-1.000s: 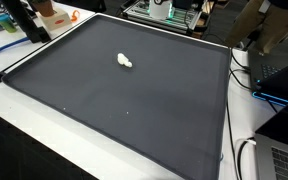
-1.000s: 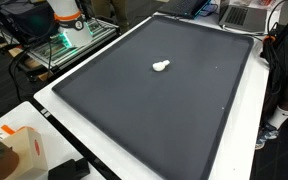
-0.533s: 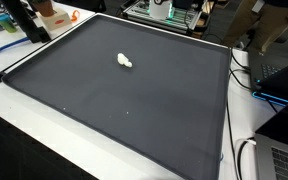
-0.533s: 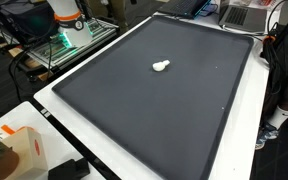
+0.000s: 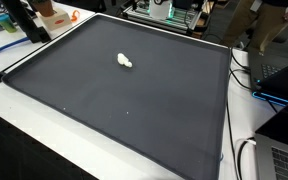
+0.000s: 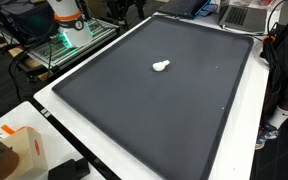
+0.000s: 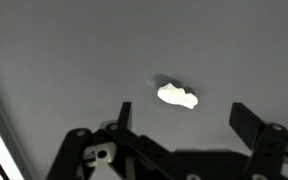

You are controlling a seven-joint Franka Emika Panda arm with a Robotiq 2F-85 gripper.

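A small white lumpy object point(image 5: 125, 61) point(image 6: 161, 67) lies alone on a large dark grey mat point(image 5: 134, 100) point(image 6: 154, 110). In the wrist view the white object point(image 7: 177, 96) sits on the mat just beyond my gripper point(image 7: 182, 118), a little past the gap between the two black fingers point(image 7: 124, 115). The jaws stand wide apart with nothing between them. The gripper itself appears at the top of one exterior view; in the other, only the robot base point(image 6: 66, 18) shows at the mat's far edge.
The mat lies on a white table point(image 6: 94, 150). A black stand point(image 5: 29, 22) and orange items point(image 5: 54, 14) sit at one corner. Cables point(image 5: 246, 85) and a laptop point(image 5: 284, 160) run along one side. An orange-and-white box point(image 6: 19, 150) stands near another corner.
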